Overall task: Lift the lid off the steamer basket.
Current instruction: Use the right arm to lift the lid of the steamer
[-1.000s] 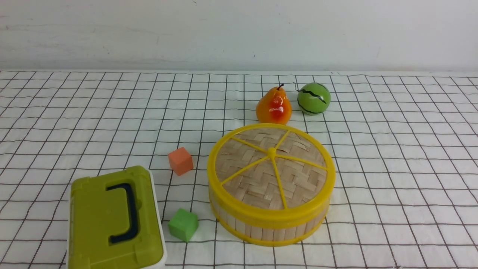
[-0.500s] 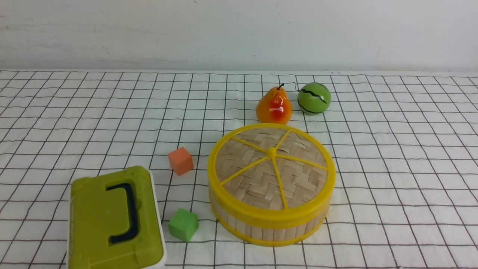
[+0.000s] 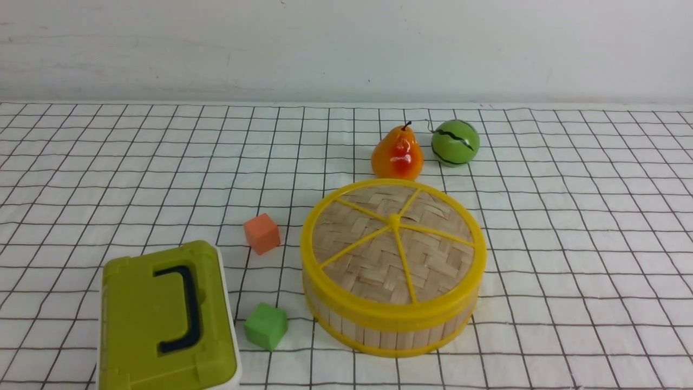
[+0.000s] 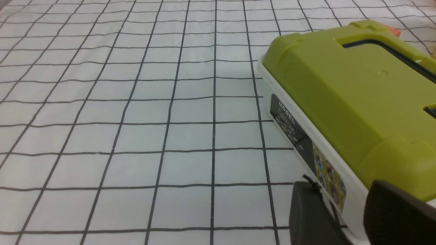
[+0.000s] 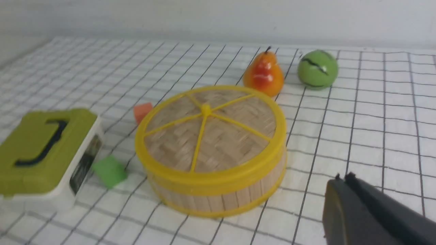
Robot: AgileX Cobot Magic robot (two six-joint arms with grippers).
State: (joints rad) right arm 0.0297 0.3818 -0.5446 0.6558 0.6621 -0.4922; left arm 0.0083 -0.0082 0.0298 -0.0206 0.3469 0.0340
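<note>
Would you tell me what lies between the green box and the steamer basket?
A green cube sits between the box and the basket, clearest in the front view.

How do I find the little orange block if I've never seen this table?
Find the big round steamer basket with the yellow-rimmed lid near the middle of the checked cloth. Just off its left side sits the orange cube. The green cube is the same shape but lies nearer the robot, by the olive-green box.
</note>
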